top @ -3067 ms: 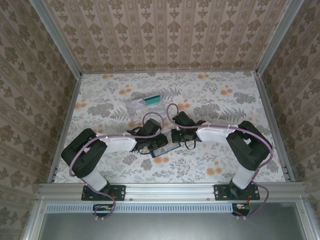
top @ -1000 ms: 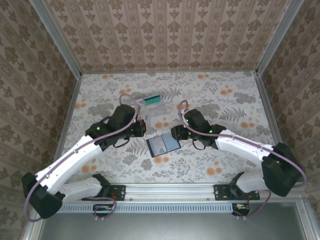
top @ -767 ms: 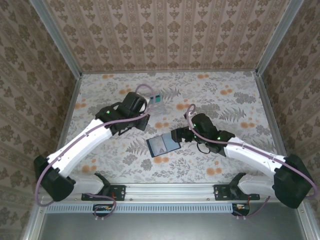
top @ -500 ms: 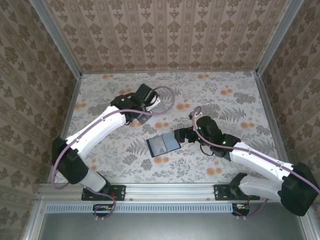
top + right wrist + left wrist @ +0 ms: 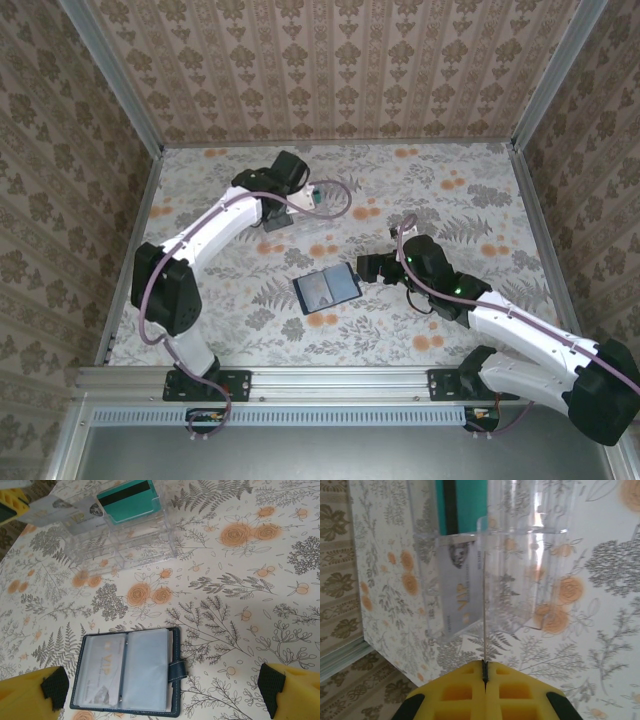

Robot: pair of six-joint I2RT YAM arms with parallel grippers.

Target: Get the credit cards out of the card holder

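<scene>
Pale credit card (image 5: 60,512) is pinched edge-on in the pressed-together left gripper (image 5: 484,672), at the clear box (image 5: 125,542); teal credit card (image 5: 131,499) with dark stripe stands in that box; card holder (image 5: 125,677) lies open on the floral table (image 5: 240,605), one card (image 5: 102,675) in its left pocket; right gripper (image 5: 372,268) spread wide just right of holder, apart from it.

The tabletop (image 5: 240,580) is showing grey ferns and orange roses on white. The card holder (image 5: 127,672) is showing a navy edge and pale grey-blue sleeves. A teal card (image 5: 131,499) is wearing a black stripe. The pale grey card (image 5: 55,512) is carrying faint yellowish print. Brown damask stripes are covering the walls (image 5: 340,70).
</scene>
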